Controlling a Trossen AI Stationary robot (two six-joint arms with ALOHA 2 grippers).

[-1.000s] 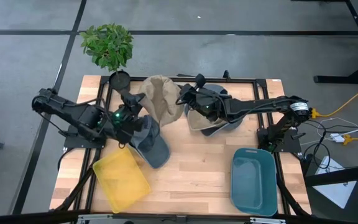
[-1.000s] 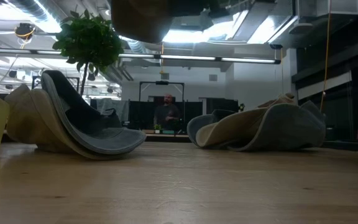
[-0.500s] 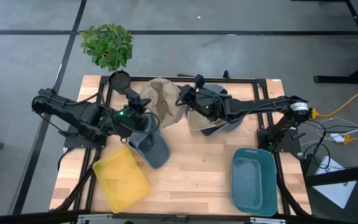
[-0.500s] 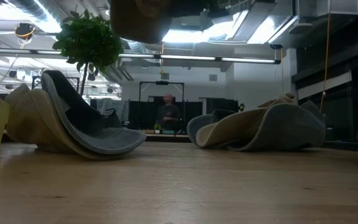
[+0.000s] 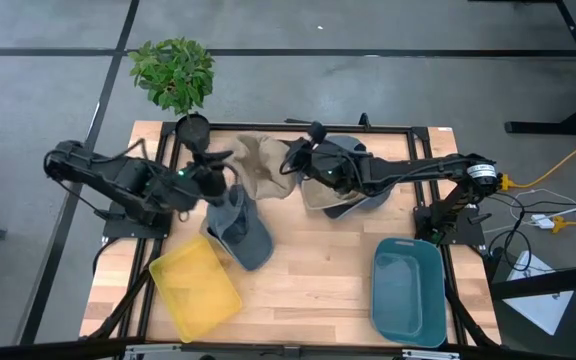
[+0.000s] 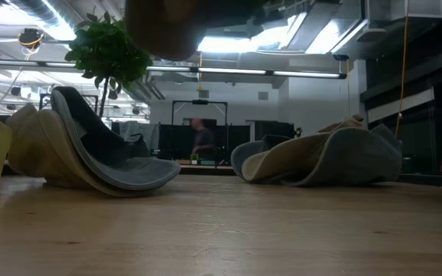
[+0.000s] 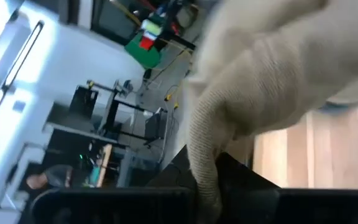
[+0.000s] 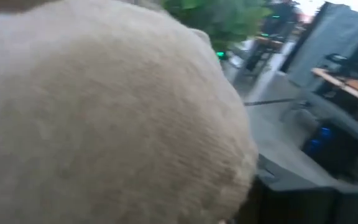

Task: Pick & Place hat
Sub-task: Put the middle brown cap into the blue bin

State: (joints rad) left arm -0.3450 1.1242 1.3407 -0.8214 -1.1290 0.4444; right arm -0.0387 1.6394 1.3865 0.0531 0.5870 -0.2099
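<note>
A tan hat (image 5: 260, 165) hangs in the air over the table's far middle, between my two grippers. In the low view its underside (image 6: 167, 27) shows at the top, well clear of the wood. My left gripper (image 5: 226, 176) is shut on the hat's left edge. My right gripper (image 5: 293, 160) stands at the hat's right edge, and in its wrist view the hat (image 8: 104, 118) fills most of the picture. A grey-and-tan hat (image 5: 240, 232) rests on its brim under my left arm. A second heap of hats (image 5: 343, 188) lies under my right arm. My left gripper pinches a fold of the tan hat's edge (image 7: 205, 163) between its two fingers, which come nearly level from the table's left side. The cloth runs down between the dark fingers (image 7: 247, 183). The hat is lifted clear of the table and spreads away from the hold.
A yellow bin (image 5: 196, 288) sits at the near left and a teal bin (image 5: 408, 290) at the near right. A potted plant (image 5: 173, 72) stands at the far left corner. Bare wood lies between the bins.
My left gripper has shut on the tan hat's left edge, rolled about its own axis and risen a little. The hat has gone from a tall rounded lump to a flatter shape spread between the two arms, still clear of the table.
</note>
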